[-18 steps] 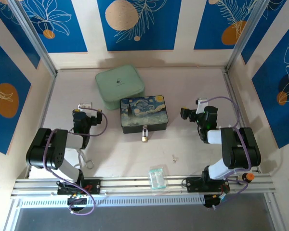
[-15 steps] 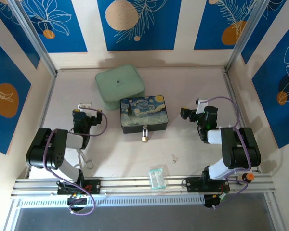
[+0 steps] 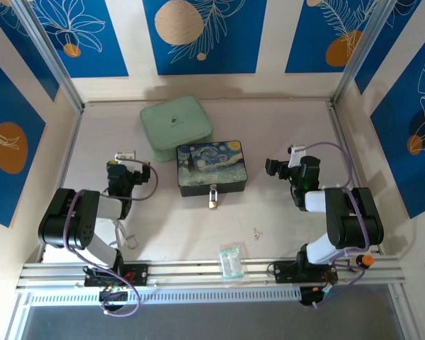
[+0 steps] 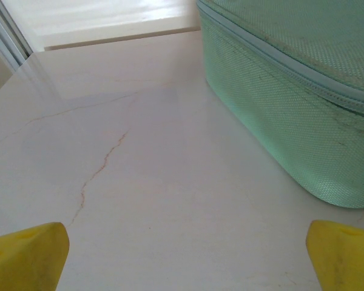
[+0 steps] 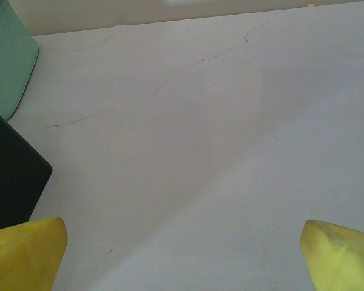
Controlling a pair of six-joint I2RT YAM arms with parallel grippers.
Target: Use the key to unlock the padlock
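Pale worktop (image 3: pixel 163 227): the key (image 3: pixel 256 230) lies loose near centre-right; farther, the padlock (image 3: pixel 213 197) hangs on the near side of the painted box (image 3: pixel 212 164). Left claw (image 4: pixel 185 257) and right claw (image 5: pixel 182 254) flank it, both released and empty. Nothing has moved, so unlocking is unstarted.

The pale marble-patterned bench (image 4: pixel 139 182) looks smooth, with a soft sheen and thin brownish veins. The mint-green rounded zip case (image 4: pixel 291 109) is coarse woven mesh cloth, matt. The small brass-gold padlock (image 3: pixel 213 203) looks metallic. The clear plastic packet (image 3: pixel 231 260) is thin transparent film.
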